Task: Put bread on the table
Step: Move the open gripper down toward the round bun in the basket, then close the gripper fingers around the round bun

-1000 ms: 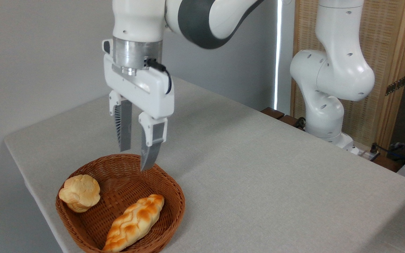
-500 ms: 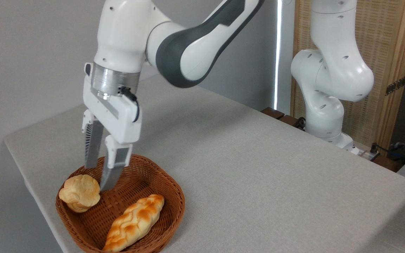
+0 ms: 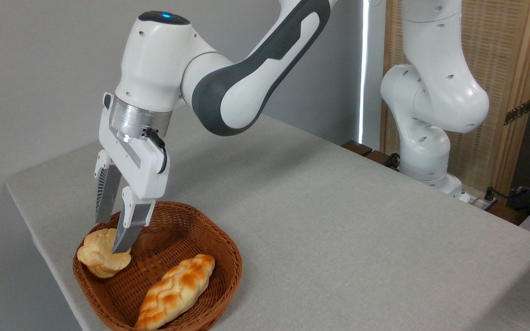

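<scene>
The gripper [image 3: 111, 236] is coming down and leftward, now straddling the bread [image 3: 97, 256] with jaws spread, not pinching it. The bread is lying in the wicker basket [image 3: 219, 257], beside the braided loaf [image 3: 175, 292].

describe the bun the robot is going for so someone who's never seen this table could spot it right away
On the grey table, look in the brown wicker basket at the near left corner. The bread sits against the basket's left wall, under the open tool. It is small, round, pale and cracked on top, unlike the long braided orange-brown loaf beside it.
</scene>
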Robot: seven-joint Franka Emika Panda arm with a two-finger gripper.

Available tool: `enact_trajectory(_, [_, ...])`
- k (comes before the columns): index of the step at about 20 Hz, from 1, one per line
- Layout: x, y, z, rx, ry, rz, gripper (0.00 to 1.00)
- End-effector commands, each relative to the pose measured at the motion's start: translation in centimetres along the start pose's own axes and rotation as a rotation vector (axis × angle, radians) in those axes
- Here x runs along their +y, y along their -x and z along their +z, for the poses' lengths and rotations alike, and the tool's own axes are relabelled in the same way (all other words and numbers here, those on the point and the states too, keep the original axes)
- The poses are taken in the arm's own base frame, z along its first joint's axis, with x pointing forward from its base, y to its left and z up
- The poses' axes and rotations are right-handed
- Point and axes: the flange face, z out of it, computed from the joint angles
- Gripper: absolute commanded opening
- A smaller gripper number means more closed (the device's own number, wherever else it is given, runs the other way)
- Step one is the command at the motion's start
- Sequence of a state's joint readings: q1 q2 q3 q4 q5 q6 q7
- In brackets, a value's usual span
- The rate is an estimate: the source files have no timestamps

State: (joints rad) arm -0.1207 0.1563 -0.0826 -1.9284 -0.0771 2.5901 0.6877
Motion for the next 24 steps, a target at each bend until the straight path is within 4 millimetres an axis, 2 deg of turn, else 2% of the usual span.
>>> enact_trajectory(1, [-0.3, -0.1, 1.1, 0.016, -0.002, -0.008, 1.0])
enact_trajectory(8, [0.0, 0.4, 2.9, -0.006, 0.015, -0.005, 1.0])
enact_trajectory(14, [0.3, 1.4, 5.6, -0.035, 0.037, -0.01, 1.0])
enact_trajectory(20, [0.7, 1.1, 6.6, -0.007, 0.025, -0.01, 1.0])
enact_trajectory(21, [0.8, 1.0, 6.6, -0.006, 0.025, -0.009, 0.95])
enact_trajectory(23, [0.8, 1.0, 6.6, -0.008, 0.023, 0.003, 0.56])
enact_trajectory(24, [0.8, 1.0, 6.6, -0.008, 0.023, 0.009, 0.41])
